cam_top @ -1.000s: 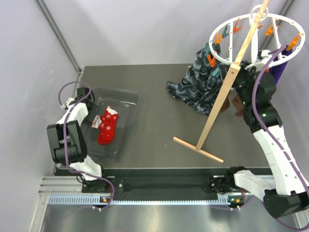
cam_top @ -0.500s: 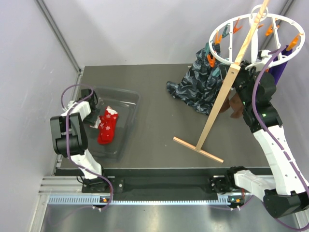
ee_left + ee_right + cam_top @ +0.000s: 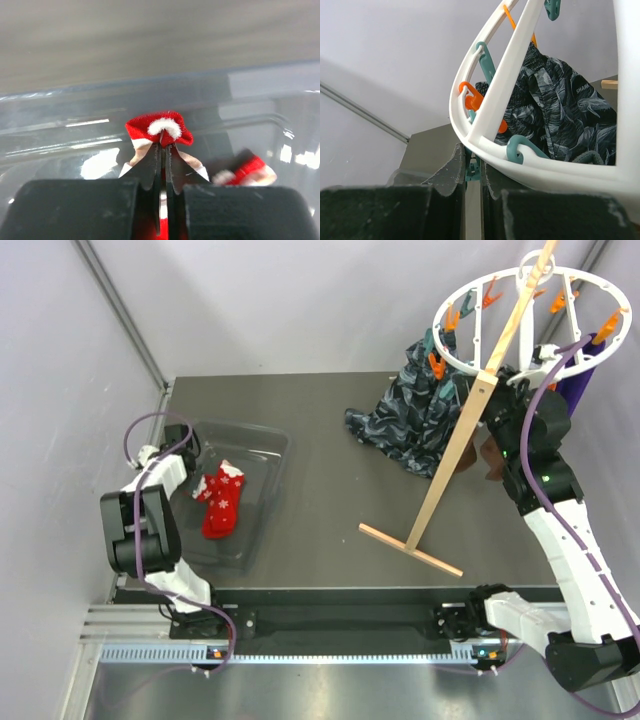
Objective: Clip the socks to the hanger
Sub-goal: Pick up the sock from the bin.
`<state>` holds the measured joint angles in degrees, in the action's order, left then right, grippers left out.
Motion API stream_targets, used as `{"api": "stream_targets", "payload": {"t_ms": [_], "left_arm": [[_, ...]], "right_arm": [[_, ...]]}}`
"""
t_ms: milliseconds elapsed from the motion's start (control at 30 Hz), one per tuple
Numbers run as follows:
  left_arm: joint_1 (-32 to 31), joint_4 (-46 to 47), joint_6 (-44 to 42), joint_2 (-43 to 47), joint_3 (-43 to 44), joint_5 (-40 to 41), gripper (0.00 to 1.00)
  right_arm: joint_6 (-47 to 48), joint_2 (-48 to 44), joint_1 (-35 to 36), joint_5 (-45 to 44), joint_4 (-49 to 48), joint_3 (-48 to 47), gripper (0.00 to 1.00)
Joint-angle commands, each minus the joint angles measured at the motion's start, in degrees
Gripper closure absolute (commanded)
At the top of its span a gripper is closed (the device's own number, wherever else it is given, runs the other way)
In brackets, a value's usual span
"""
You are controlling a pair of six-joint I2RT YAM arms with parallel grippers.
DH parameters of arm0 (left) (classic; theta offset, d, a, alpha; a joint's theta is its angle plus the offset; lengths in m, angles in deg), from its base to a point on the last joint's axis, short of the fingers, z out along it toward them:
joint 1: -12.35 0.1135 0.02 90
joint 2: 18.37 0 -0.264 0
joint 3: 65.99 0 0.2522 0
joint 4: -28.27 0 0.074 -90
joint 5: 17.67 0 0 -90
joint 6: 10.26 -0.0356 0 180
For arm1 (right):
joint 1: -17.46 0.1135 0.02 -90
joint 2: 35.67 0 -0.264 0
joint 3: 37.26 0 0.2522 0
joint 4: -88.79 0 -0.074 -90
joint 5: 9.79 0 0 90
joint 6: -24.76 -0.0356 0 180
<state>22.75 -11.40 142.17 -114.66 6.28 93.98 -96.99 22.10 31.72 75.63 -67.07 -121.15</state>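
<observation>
Below hanger [image 3: 437, 325], dark patterned cloth [image 3: 405, 425], slanted pole [image 3: 468, 435]

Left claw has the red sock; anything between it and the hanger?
Yes: the clear bin wall beside the red sock, then the slanted wooden pole and dark patterned cloth on that side of the hanger.

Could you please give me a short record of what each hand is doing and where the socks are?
left hand: shut on the red sock at its cuff, inside the clear bin
right hand: under the hanger ring, shut on a teal clip
brown sock: hanging beside the right arm, below the ring
</observation>
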Motion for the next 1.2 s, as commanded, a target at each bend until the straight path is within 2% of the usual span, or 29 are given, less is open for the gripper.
{"api": "stream_targets", "payload": {"t_ms": [0,200,300,333,433,467,567,767,800,900,1067,1167], "left_arm": [[-0.55,0.86,-4.42,7.16,1.17,-0.2,1.0],[-6.25,-0.46,-14.08,13.75,7.66,-1.08,1.0],[-12.74,0.5,-19.09,16.39,12.07,-1.96,1.0],[-16.51,1.64,-20.67,16.92,13.03,-4.4,1.0],[-22.32,7.62,-27.18,17.54,16.72,-12.74,1.0],[-23.48,9.11,-30.24,16.84,17.78,-18.95,1.0],[-28.92,14.91,-35.68,14.48,22.25,-30.13,1.0],[-42.46,19.57,-46.16,9.11,28.85,-32.89,1.0],[-44.39,20.37,-46.61,8.41,29.47,-35.42,1.0],[-46.42,22.65,-46.0,4.81,32.72,-42.53,1.0],[-51.96,24.85,-50.64,0.32,36.06,-43.09,1.0],[-53.98,28.44,-50.31,-1.79,37.3,-44.94,1.0]], "right_arm": [[0.02,-0.03,0.85,3.88,0.97,0.61,1.0],[-0.16,0.23,0.77,4.05,1.14,0.26,1.0],[0.02,-0.21,0.77,3.7,1.67,0.08,1.0],[0.19,-0.3,0.77,3.61,1.67,0.08,1.0],[0.46,-0.3,0.77,3.44,2.37,-0.36,1.0],[0.37,-0.3,0.77,3.35,2.55,-0.45,1.0],[0.2,-0.12,0.77,3.61,2.46,-0.27,1.0],[-0.16,0.05,0.77,4.32,2.64,-0.36,1.0],[-0.16,0.05,0.77,4.23,2.72,-0.36,1.0],[-0.33,0.23,0.86,4.32,2.72,-0.19,1.0],[-0.86,0.4,0.77,6.6,2.2,-0.01,1.0],[-0.95,0.32,0.77,6.78,2.29,-0.1,1.0]]}}
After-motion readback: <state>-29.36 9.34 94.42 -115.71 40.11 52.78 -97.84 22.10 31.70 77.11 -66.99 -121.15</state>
